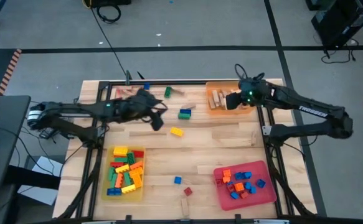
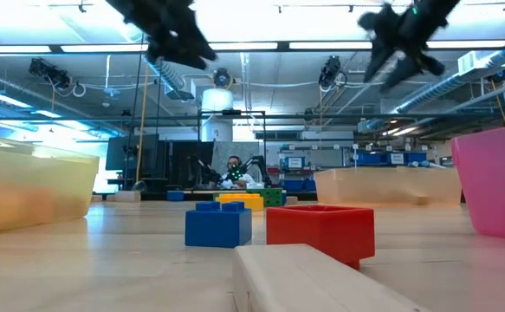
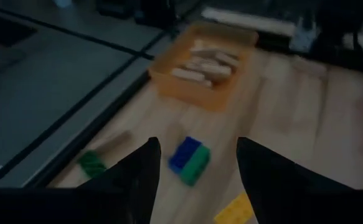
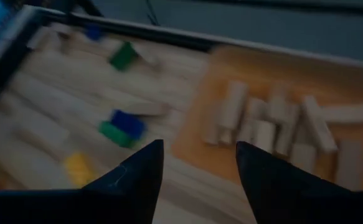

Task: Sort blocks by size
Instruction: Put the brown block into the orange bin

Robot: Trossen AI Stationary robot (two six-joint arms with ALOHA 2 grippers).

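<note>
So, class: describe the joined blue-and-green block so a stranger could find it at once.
Start at the orange tray of wooden pieces along the table's far edge. Towards the table's middle from it lies the blue-and-green block. It is the only two-coloured piece; the nearby yellow block is plain.

blocks [image 1: 185,114]: mixed colours | tan wooden pieces [image 1: 217,98] heaped | several loose on table

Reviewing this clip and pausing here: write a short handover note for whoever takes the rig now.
Right gripper: open, empty, over the orange tray of wooden pieces.
Left gripper: open, empty, left of the blue-green block.
Done: yellow tray and red tray hold sorted blocks.
Left: yellow block, green block, small blue block, small red block, wooden piece at the near edge.
</note>
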